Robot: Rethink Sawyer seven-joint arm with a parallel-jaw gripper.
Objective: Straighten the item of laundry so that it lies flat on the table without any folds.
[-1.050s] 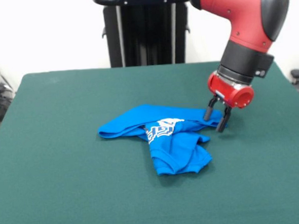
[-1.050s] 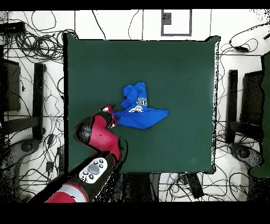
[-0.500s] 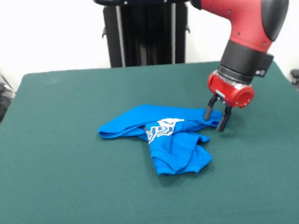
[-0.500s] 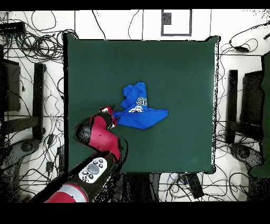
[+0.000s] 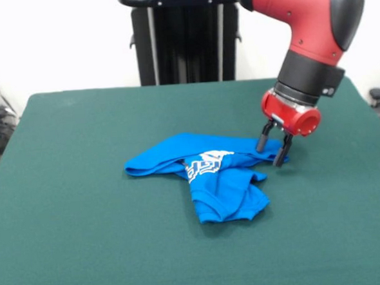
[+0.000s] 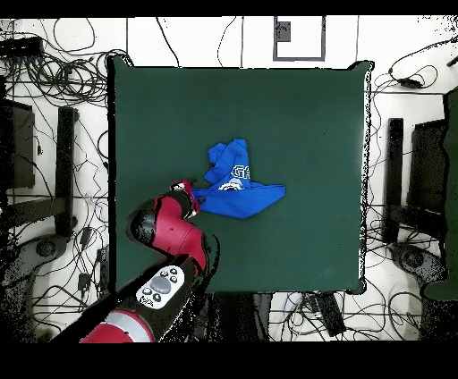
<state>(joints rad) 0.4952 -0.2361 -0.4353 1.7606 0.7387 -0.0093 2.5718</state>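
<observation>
One crumpled garment (image 5: 208, 173) corner lies between pincer (image 5: 272, 152) fingers.

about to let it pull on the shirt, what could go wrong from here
The gripper stands open at one end of the blue garment, which lies folded over itself. It may close on several layers at once and drag the whole bundle across the table, or catch only felt and miss the thin edge.

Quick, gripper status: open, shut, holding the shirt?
Gripper: open, fingers spread at the edge of the blue garment, nothing clamped.
</observation>
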